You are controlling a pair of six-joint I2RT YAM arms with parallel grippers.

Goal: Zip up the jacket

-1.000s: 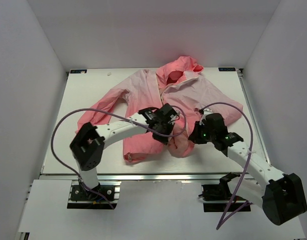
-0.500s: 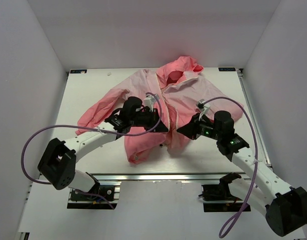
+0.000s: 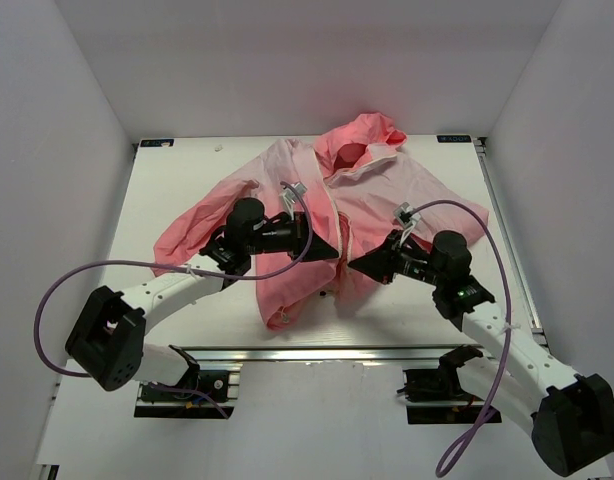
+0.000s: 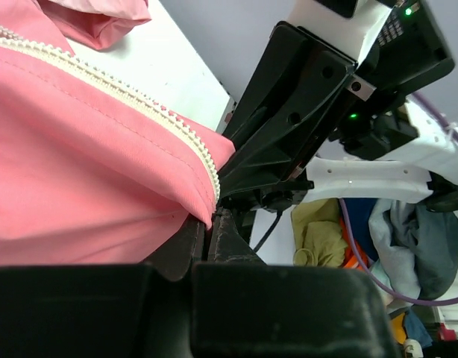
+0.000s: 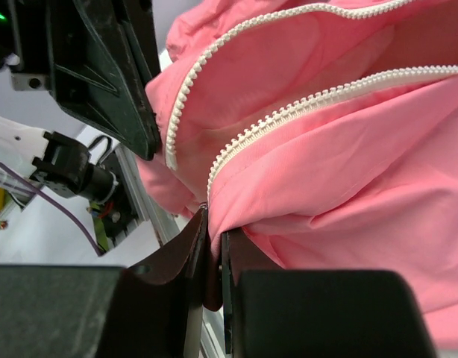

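Observation:
The pink hooded jacket [image 3: 287, 200] lies open on the white table [image 3: 167, 170], hood at the back, its lower front lifted by both arms. My left gripper [image 3: 332, 252] is shut on the bottom corner of one front edge; in the left wrist view [image 4: 210, 224] the white zipper teeth [image 4: 139, 101] run down to its jaws. My right gripper [image 3: 355, 263] faces it, a few centimetres away, and is shut on the other front edge [image 5: 212, 216], whose zipper teeth [image 5: 289, 112] end at its jaws. The slider is not visible.
White walls enclose the table on three sides. A metal rail [image 3: 327, 350] runs along the near table edge. Purple cables [image 3: 77, 280] loop from both arms. The jacket's sleeves spread to the left [image 3: 187, 235] and right [image 3: 457, 215].
Both grippers have lifted and drawn the jacket's lower front edges up and toward each other. The left arm has swung out to the left, the right gripper has risen and moved inward.

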